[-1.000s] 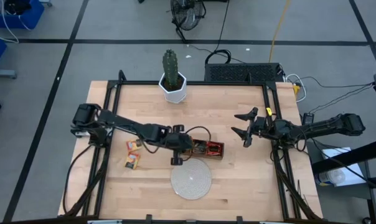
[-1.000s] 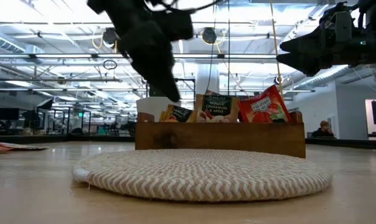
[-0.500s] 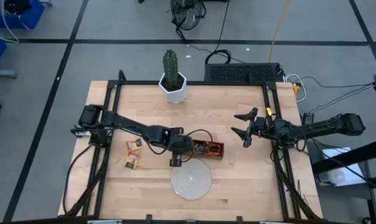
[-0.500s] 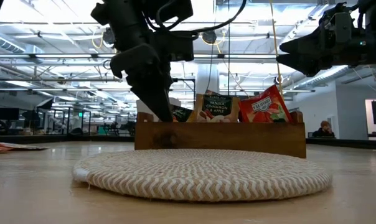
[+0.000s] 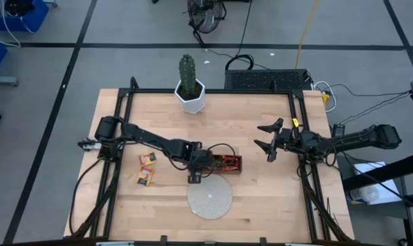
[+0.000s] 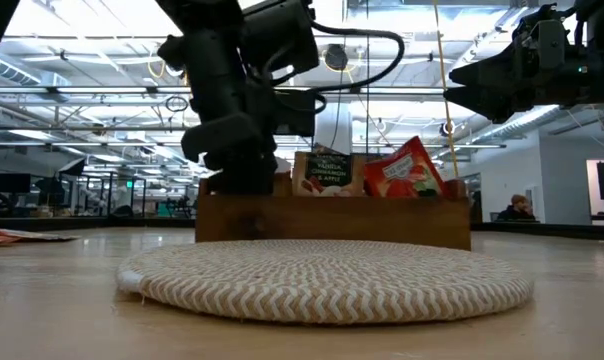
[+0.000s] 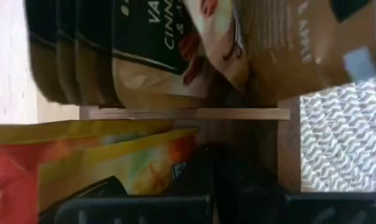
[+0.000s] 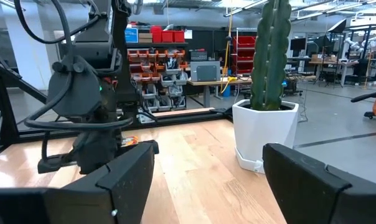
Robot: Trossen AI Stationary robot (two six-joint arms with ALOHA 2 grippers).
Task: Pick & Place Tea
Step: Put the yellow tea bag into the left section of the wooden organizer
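The brown wooden tray (image 5: 228, 164) stands just beyond the round woven disc (image 5: 210, 197). Tea sachets stand upright in it: orange-yellow ones (image 7: 82, 149) in the left compartment, dark ones (image 6: 325, 172) in the middle, red ones (image 6: 402, 172) on the right. Two more tea sachets (image 5: 148, 169) lie flat on the table to the tray's left. My left gripper (image 5: 208, 164) is shut and reaches down into the tray's left compartment (image 6: 244, 180). My right gripper (image 5: 268, 141) hangs open above the table's right side, holding nothing. My left gripper comes from above, slanting toward the table's right, with its shut fingers (image 7: 231, 180) down in the left compartment beside the orange-yellow sachets (image 7: 132, 158). The tray's wall and the gripper's own body hide the tips. Whether a sachet sits between the fingers I cannot tell.
A cactus in a white pot (image 5: 191, 92) stands at the table's far edge. The woven disc (image 6: 322, 275) lies flat on the near side of the tray. Bare wood lies between the tray and my right gripper.
My left gripper, staying shut, has gone down from above the tray into its left compartment and tipped steeper. The tray with its sachets has slid a little toward the table's left edge.
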